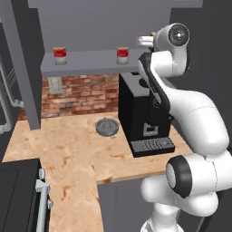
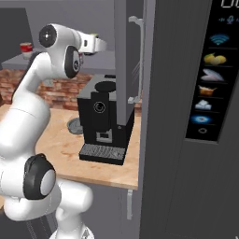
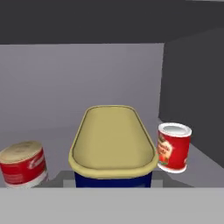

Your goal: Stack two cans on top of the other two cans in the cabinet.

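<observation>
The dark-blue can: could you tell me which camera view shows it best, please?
The hand view: the dark-blue can sits large and close at its centre, tan lid up. In both base views the arm blocks it.

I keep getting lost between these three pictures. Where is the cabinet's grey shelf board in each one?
Left base view: the shelf board runs across the upper left, above the brick wall.
Right base view: a corner of it shows at the top left.
Hand view: it is the pale floor around the blue can.
Shared landmark: a red can stands on it in every view.
</observation>
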You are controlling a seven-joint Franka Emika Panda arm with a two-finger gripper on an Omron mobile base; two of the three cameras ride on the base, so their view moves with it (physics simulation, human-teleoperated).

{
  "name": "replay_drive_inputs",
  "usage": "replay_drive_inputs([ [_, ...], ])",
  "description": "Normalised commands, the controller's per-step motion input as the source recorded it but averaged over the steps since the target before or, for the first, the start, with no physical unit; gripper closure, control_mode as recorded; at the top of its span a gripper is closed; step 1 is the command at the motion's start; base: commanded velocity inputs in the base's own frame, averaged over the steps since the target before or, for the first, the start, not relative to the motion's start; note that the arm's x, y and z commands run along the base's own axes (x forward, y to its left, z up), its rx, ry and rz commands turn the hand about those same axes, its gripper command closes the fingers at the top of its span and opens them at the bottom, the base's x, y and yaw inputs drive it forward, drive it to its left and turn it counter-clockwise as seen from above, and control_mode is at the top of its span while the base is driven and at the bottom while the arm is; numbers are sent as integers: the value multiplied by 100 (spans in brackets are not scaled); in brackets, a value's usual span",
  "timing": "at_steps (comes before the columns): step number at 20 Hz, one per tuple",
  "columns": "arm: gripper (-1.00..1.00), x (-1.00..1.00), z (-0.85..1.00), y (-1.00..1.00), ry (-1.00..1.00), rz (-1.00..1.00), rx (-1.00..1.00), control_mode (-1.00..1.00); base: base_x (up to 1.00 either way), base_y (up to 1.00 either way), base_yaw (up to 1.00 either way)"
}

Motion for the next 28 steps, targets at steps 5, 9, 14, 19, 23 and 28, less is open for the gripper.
replay_drive_inputs([
  [5, 100, -32, 22, -13, 5, -32, 0, -100, 0, 0, 0],
  [9, 100, -33, 20, -17, 7, -33, 0, -100, 0, 0, 0],
  [14, 100, -28, 20, -17, 7, -32, 0, -100, 0, 0, 0],
  [19, 100, -9, 19, -18, 5, -28, 0, -100, 0, 0, 0],
  [23, 100, 0, 16, -22, 3, -17, 0, -100, 0, 0, 0],
  [28, 100, 4, 0, -30, 0, -1, 1, -100, 0, 0, 0],
])
